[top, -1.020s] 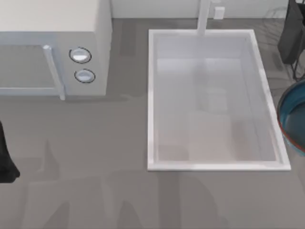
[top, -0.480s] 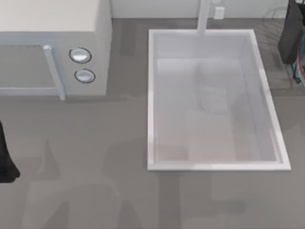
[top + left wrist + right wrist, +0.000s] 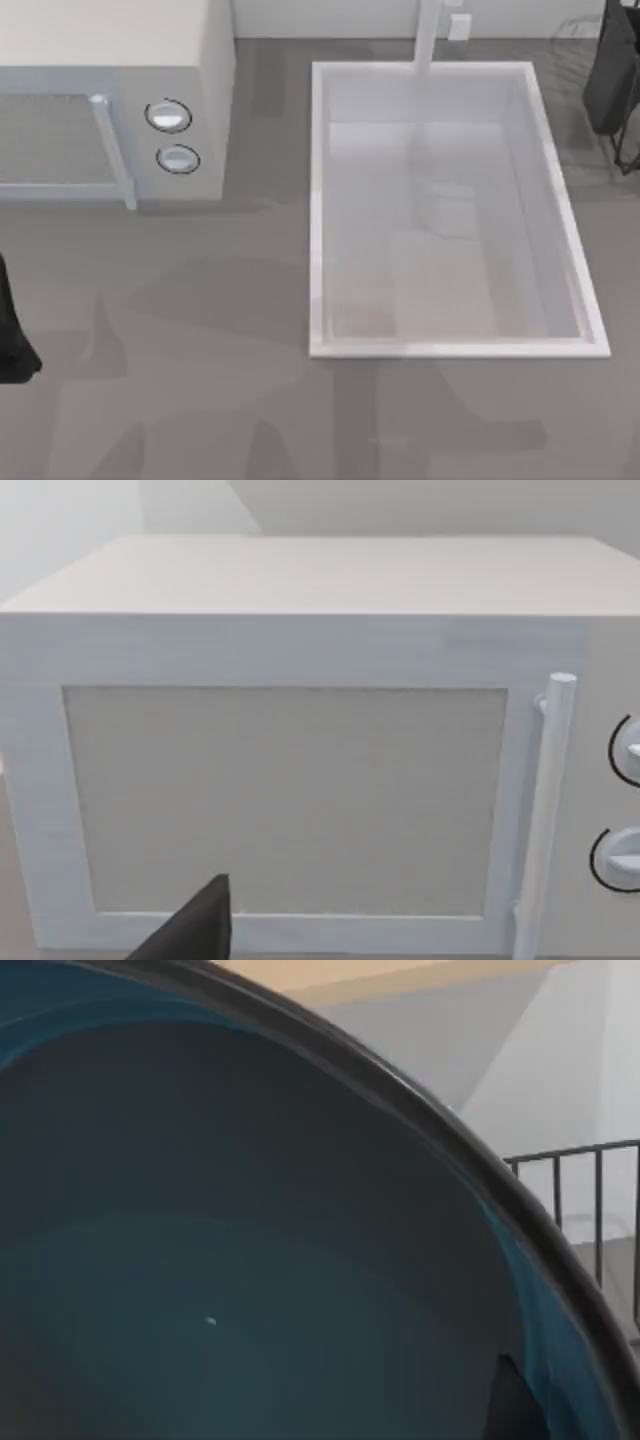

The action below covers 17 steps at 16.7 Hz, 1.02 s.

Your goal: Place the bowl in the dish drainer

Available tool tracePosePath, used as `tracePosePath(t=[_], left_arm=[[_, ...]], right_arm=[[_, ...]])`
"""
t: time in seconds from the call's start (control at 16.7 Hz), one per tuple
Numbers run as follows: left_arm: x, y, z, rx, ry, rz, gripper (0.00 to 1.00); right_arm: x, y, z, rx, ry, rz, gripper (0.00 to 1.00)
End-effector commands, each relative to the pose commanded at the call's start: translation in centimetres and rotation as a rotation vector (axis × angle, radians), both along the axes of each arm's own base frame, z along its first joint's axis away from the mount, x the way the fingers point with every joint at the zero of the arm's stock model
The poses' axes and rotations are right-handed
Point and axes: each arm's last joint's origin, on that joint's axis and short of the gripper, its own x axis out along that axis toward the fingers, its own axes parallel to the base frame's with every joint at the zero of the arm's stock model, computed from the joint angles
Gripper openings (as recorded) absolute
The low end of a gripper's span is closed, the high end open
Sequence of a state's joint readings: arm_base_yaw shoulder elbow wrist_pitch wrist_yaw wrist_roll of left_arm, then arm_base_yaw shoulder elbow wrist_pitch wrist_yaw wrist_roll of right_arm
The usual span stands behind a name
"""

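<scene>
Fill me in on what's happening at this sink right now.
The right arm is at the table's far right edge, beside the thin dark wires of the dish drainer. Its wrist camera looks straight into the blue bowl, close up, with the drainer's wires just beyond the rim. The white sink holds nothing. The left arm is parked at the left edge, facing the microwave.

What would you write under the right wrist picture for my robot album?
Close-up of the deep-blue bowl in front of the right wrist camera, with dark wires of the dish drainer behind its rim.
</scene>
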State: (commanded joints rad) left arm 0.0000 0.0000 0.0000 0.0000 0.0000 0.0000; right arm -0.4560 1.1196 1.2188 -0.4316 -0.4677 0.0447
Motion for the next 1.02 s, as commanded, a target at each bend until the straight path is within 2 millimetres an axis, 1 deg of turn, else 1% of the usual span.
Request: tracePosePath(t=[0.12,0.3,0.42,0.6,0.72,0.84,0.9,1.02], left_arm=[[0.0,0.0,0.0,0.0,0.0,0.0,1.0],[0.0,0.0,0.0,0.0,0.0,0.0,1.0],[0.0,0.0,0.0,0.0,0.0,0.0,1.0],[0.0,0.0,0.0,0.0,0.0,0.0,1.0],[0.0,0.0,0.0,0.0,0.0,0.0,1.0],[0.0,0.0,0.0,0.0,0.0,0.0,1.0],[0.0,0.0,0.0,0.0,0.0,0.0,1.0],[0.0,0.0,0.0,0.0,0.0,0.0,1.0]], right_arm=[[-1.7,-0.9,1.2,-0.072,-0.143,-0.011,0.0],[-3.7,-1.5,2.5,-0.16,-0.271,-0.019,0.0],[-4.3,-1.5,2.9,-0.185,-0.302,-0.021,0.0],[-4.3,-1.5,2.9,-0.185,-0.302,-0.021,0.0],[-4.1,-1.5,2.9,-0.182,-0.301,-0.019,0.0],[-3.2,-2.0,2.6,-0.182,-0.301,-0.019,0.0],[-2.2,-2.4,2.2,-0.182,-0.3,-0.02,0.0],[0.4,-3.5,0.8,-0.181,-0.298,-0.022,0.0]])
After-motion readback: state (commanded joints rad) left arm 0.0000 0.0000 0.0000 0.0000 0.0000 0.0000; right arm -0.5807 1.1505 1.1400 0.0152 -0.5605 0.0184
